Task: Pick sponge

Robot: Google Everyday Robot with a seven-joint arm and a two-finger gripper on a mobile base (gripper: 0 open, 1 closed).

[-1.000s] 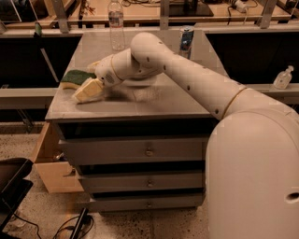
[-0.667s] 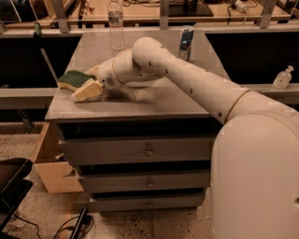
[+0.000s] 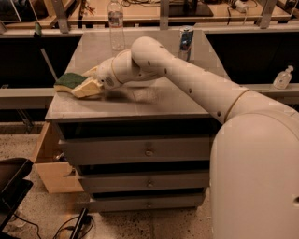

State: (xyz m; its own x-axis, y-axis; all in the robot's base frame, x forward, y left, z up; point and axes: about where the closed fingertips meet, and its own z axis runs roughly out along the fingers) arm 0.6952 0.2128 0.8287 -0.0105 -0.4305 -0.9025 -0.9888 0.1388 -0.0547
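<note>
- An open drawer stuck out below the top's left edge; a nudged sponge could have dropped there.
- The gripper sat low near that edge, jaws apart, straddling the sponge's right end.
- The sponge lay flat at the very edge; an off-centre squeeze could have pushed it off.
- Behind, a bottle and can stood well apart, leaving lifting room.

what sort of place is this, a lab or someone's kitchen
Probably a robotics lab or workshop: a metal drawer cabinet, workbenches behind, cables on the speckled floor. The gripper is at the sponge on the cabinet top.
</note>
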